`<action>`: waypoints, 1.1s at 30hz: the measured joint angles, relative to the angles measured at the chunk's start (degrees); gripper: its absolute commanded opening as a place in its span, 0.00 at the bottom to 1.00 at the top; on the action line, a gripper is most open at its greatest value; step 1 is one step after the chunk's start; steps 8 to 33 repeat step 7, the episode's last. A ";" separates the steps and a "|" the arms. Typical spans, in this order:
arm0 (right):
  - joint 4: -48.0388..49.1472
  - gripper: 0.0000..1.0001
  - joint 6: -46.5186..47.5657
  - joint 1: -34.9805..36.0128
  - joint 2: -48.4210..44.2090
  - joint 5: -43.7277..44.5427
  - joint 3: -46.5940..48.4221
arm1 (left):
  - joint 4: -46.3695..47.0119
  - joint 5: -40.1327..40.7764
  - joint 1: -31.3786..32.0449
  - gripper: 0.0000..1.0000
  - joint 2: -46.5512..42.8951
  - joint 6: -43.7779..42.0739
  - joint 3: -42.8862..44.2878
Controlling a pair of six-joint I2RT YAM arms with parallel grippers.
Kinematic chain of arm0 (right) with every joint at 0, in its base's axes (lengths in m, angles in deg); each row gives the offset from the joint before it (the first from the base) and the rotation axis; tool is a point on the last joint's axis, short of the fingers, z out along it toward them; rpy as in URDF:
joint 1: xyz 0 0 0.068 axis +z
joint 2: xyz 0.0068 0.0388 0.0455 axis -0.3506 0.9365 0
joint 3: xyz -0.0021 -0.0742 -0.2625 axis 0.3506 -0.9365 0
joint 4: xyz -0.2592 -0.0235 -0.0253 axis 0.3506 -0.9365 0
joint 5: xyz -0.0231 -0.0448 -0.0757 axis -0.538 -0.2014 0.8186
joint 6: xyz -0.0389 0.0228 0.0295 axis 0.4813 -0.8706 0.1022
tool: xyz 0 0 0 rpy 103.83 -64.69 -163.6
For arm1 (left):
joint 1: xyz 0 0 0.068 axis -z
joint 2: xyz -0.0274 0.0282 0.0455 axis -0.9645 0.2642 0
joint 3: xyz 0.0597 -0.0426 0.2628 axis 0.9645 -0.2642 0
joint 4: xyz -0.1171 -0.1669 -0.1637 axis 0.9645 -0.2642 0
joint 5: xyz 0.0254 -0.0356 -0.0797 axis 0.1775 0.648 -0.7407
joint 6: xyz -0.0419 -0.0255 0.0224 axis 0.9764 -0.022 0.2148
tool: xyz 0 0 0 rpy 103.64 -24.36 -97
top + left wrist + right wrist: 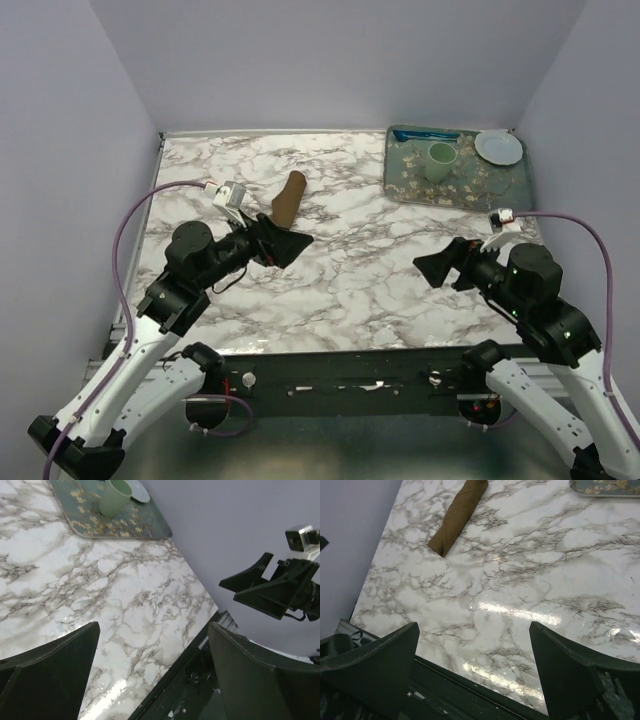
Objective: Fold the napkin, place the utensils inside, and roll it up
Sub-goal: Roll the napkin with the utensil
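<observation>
The brown napkin (290, 197) lies rolled into a tight tube on the marble table, at the back left; the right wrist view shows the napkin (457, 516) at its top. The utensils are in view. My left gripper (285, 243) hovers open just in front of the roll, its jaws wide apart with nothing between them (152, 655). Over the right side of the table my right gripper (445, 265) is open and empty too (474, 655), far from the napkin.
A patterned green tray (410, 188) stands at the back right with a green cup (441, 162), a white saucer (498, 147) and a bright blue plastic utensil (425, 134). The table's near edge (470, 680) runs well below both grippers.
</observation>
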 measured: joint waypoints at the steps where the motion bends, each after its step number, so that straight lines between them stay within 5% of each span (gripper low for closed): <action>1: 0.00 1.00 -0.28 0.00 -1.60 0.87 -0.74 | 0.20 0.87 0.00 0.99 -0.92 -0.02 -0.07; 7: 1.68 1.00 -1.55 0.00 -0.50 4.42 -4.87 | 1.97 7.34 0.02 0.99 -3.17 -0.50 -0.31; 33: 1.68 1.00 -1.55 0.00 -0.50 4.42 -4.87 | 1.97 7.34 0.02 0.99 -3.17 -0.50 -0.31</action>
